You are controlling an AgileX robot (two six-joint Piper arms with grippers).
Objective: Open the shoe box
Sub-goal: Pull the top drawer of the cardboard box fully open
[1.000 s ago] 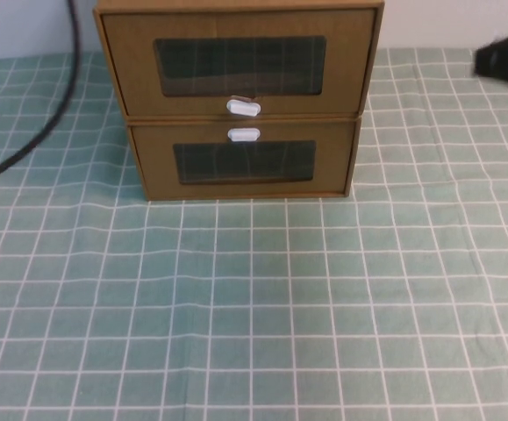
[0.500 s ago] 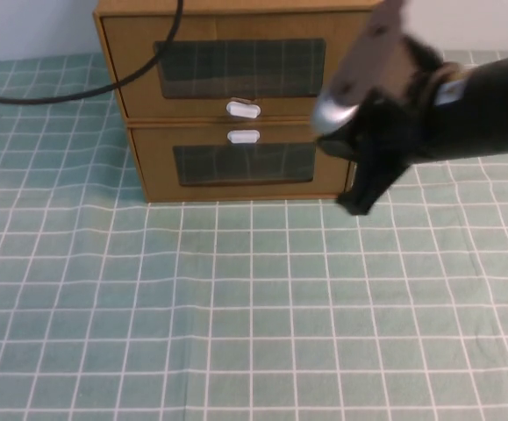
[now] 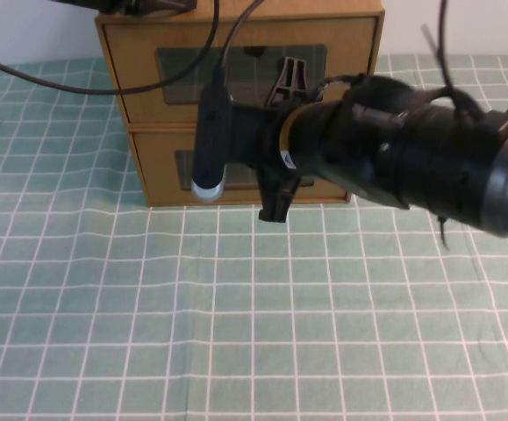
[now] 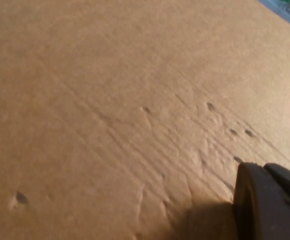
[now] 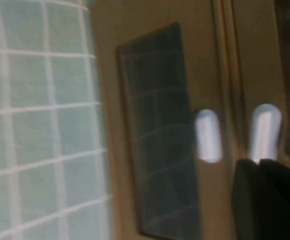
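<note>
The shoe box (image 3: pixel 139 70) is a brown cardboard unit of two stacked drawers with dark windows, at the back of the table. My right arm reaches across its front and hides both handles in the high view. My right gripper (image 3: pixel 290 77) points at the upper drawer's front. In the right wrist view the right gripper (image 5: pixel 262 167) is shut, its tips just short of the upper drawer's white handle (image 5: pixel 265 131); the lower drawer's handle (image 5: pixel 208 135) is beside it. My left gripper (image 3: pixel 144 7) hovers at the box's top, and the left gripper (image 4: pixel 262 170) is shut, close over the cardboard top (image 4: pixel 109 100).
A green checked tablecloth (image 3: pixel 236 316) covers the table in front of the box. Black cables (image 3: pixel 25 77) trail over the back left corner and across the box's top edge.
My right arm has swung in from the right and now crosses the box's front, covering both handles. My left gripper and its cables have come in over the box's top.
</note>
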